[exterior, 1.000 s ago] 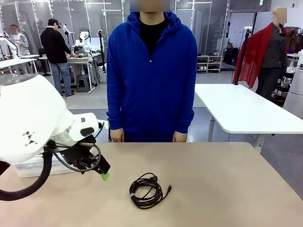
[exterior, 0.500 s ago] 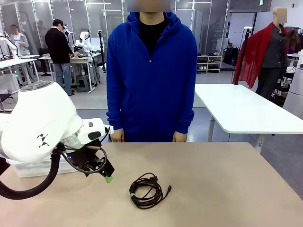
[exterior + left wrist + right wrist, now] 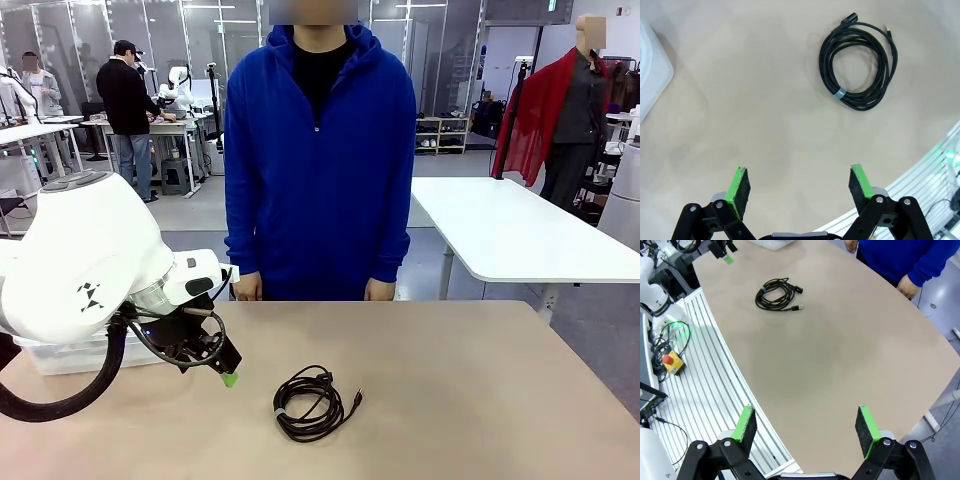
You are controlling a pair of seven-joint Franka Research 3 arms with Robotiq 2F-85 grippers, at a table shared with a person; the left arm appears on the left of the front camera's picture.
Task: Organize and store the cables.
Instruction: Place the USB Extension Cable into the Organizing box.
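Over the last second the left gripper (image 3: 226, 376) advanced rightward toward the coiled cable (image 3: 315, 402), then halted; its fingers stood wide and empty, as did the right gripper (image 3: 806, 426), grasp pending.

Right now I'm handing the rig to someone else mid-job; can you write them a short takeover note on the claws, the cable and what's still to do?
Left claw: open, empty, hanging above the table, to the robot's left of the cable and clear of it.
Right claw: open, empty, high over the table's near edge, far from the cable.
Cable: one black coil bound with a pale tie, lying flat mid-table, plug ends loose at its side.
Clear plastic bin: on the table's left side, behind the left arm; contents not visible.
Person: standing at the far side, hands at the table's edge, holding nothing.
Done: nothing visibly stored.
Left: grasp the coil and store it, probably in the bin.
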